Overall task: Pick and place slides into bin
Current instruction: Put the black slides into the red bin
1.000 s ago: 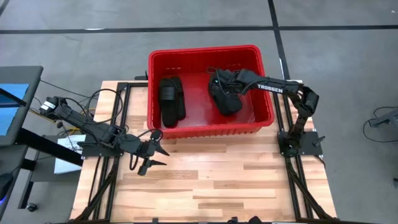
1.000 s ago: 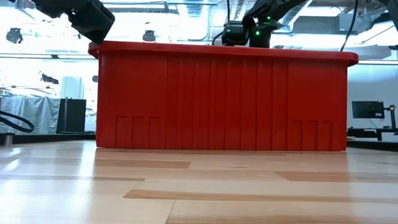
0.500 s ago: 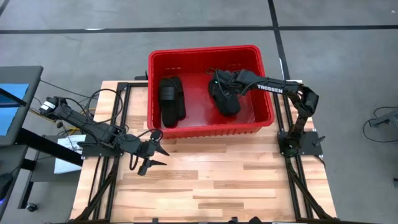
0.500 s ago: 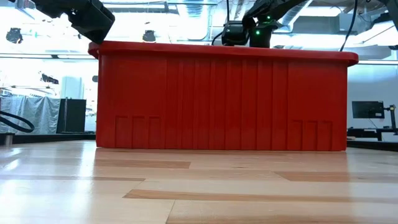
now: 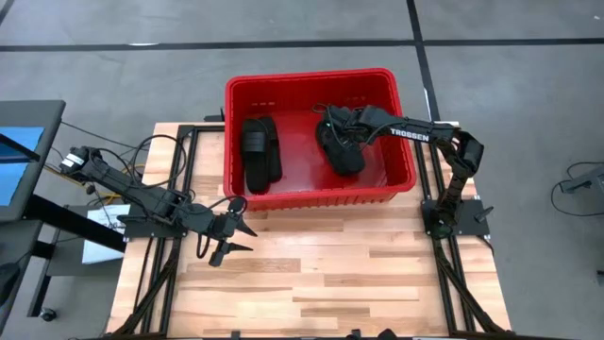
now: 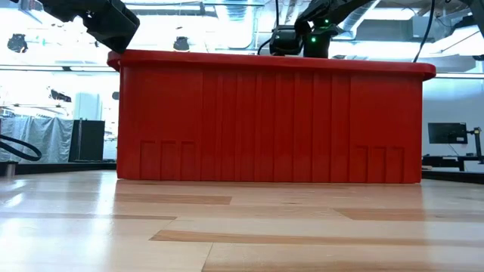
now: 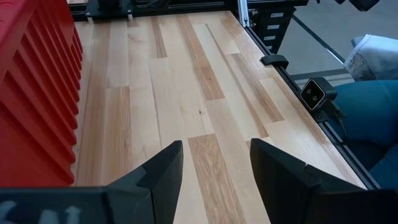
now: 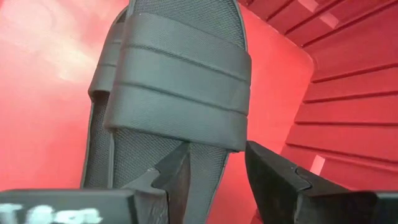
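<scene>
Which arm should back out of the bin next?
Right. The right gripper hangs open inside the bin over a slide. The left gripper waits open over the table.

A robotics lab or industrial test hall: the butcher-block desk [image 5: 311,274] stands on a grey concrete floor [image 5: 510,85] marked with dark lines, with black aluminium framing [image 5: 156,264] at its sides. Behind the desk the low view shows exposed ceiling ducting [image 6: 227,9], a monitor [image 6: 446,133] and draped equipment [image 6: 34,136].
</scene>
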